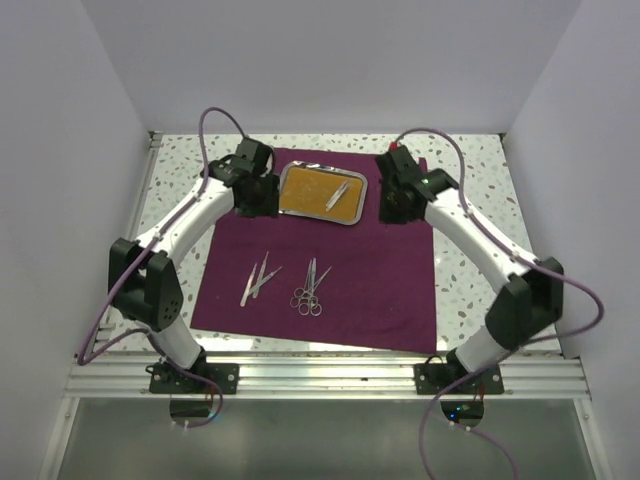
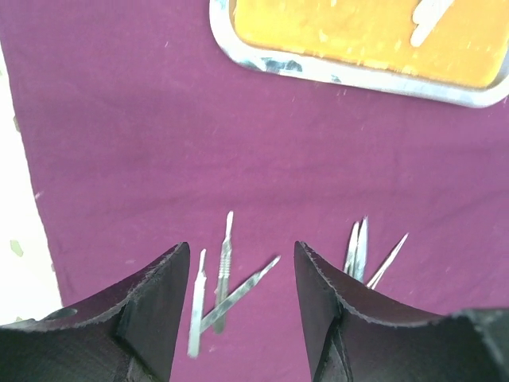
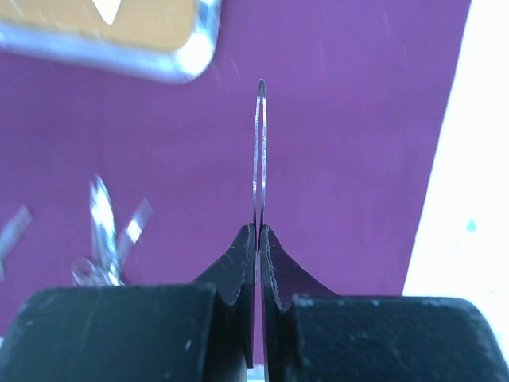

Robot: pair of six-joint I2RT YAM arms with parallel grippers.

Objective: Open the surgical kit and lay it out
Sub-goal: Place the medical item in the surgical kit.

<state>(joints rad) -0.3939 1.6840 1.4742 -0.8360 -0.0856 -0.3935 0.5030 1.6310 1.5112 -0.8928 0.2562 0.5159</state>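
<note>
Cloth (image 1: 380, 290): maroon, spread flat mid-table, almost to the near edge.
Tray (image 1: 320, 168): steel, amber inside, toward the far edge; holds two silver instruments (image 1: 338, 195).
Left gripper (image 2: 240, 248): released.
Right gripper (image 3: 259, 231): clenched on thin silver strip (image 3: 259, 151).

One cloth (image 1: 380, 270), one tray (image 1: 285, 190), two tools (image 1: 338, 195) inside. Three slim tools (image 1: 258, 280) left of centre, one thin strip (image 3: 259, 143), ringed ones (image 1: 310, 292) uncountable.
</note>
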